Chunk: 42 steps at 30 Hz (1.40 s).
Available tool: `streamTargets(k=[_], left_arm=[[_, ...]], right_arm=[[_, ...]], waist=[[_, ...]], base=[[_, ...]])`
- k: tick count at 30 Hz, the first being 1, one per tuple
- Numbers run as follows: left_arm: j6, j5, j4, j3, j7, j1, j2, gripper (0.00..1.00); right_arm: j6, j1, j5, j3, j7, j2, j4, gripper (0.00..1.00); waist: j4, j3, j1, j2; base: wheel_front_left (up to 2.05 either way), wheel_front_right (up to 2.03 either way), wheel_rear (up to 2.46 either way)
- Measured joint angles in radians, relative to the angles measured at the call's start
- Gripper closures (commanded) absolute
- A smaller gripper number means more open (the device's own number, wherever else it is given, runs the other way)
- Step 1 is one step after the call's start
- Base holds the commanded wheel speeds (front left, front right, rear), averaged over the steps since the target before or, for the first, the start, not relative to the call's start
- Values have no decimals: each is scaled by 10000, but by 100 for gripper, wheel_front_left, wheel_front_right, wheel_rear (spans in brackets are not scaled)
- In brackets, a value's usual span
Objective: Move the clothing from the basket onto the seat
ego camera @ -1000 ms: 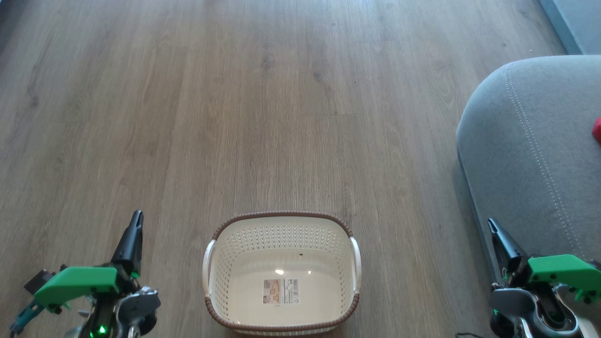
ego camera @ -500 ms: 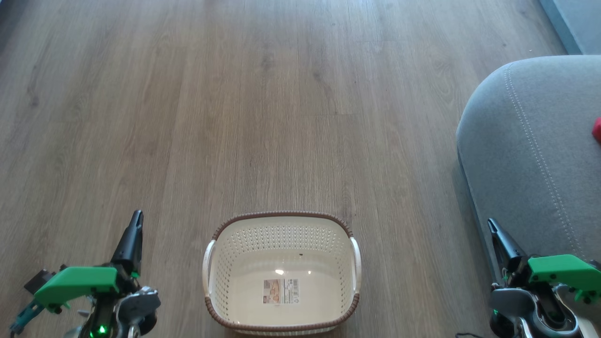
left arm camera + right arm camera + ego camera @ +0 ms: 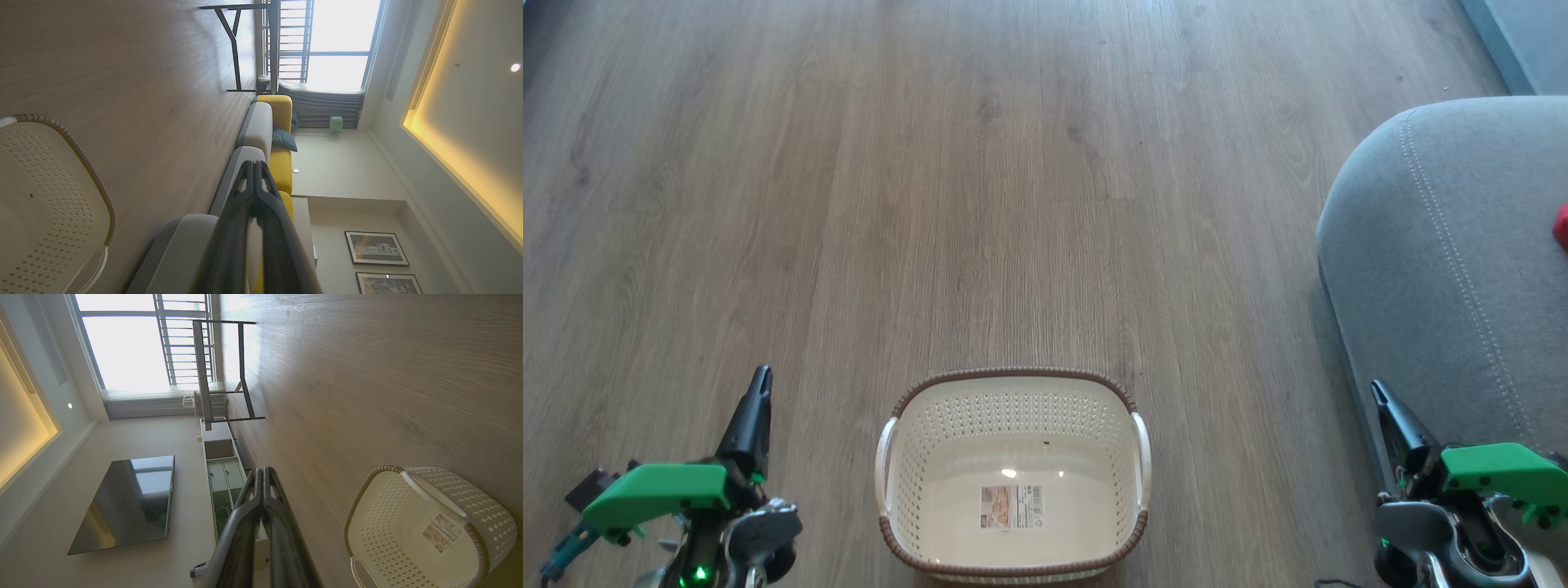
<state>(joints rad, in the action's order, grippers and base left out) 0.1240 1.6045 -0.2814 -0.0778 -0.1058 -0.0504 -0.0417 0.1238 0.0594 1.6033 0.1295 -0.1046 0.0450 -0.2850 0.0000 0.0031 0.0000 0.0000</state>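
Observation:
The cream basket [image 3: 1013, 539] with a brown rim stands on the wood floor at the bottom centre; nothing lies in it, and the label on its bottom shows. It also appears in the left wrist view [image 3: 45, 204] and the right wrist view [image 3: 429, 555]. A sliver of red clothing [image 3: 1561, 227] lies on the grey seat [image 3: 1437, 269] at the right edge. My left gripper [image 3: 760, 380] is shut, left of the basket. My right gripper [image 3: 1377, 390] is shut beside the seat's left edge. Both hold nothing, fingertips together [image 3: 253, 165] [image 3: 261, 471].
Wide wood floor [image 3: 980, 188] stretches ahead of the basket. A sofa with yellow backs [image 3: 282, 122] and a dark-legged table [image 3: 245, 45] show in the left wrist view. A TV [image 3: 126, 502] and a low cabinet [image 3: 222, 477] show in the right wrist view.

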Motion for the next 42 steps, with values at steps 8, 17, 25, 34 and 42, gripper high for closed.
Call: streamTargets(k=[8,17,25,34,42], left_arm=[[0,0,0,0,0,-1,0,100],[0,0,2,0,0,-1,0,100],[0,0,2,0,0,-2,0,100],[0,0,2,0,0,-3,0,100],[0,0,2,0,0,-5,0,100]], right_arm=[[0,0,0,2,0,-4,0,100],[0,0,0,2,0,-4,0,100],[0,0,0,4,0,-6,0,100],[0,0,0,6,0,-6,0,100],[0,0,0,6,0,-8,0,100]], waist=[[0,0,0,0],[0,0,0,0],[0,0,0,0],[0,0,0,0],[0,0,0,0]], base=[[0,0,0],[0,0,0],[0,0,0],[0,0,0],[0,0,0]])
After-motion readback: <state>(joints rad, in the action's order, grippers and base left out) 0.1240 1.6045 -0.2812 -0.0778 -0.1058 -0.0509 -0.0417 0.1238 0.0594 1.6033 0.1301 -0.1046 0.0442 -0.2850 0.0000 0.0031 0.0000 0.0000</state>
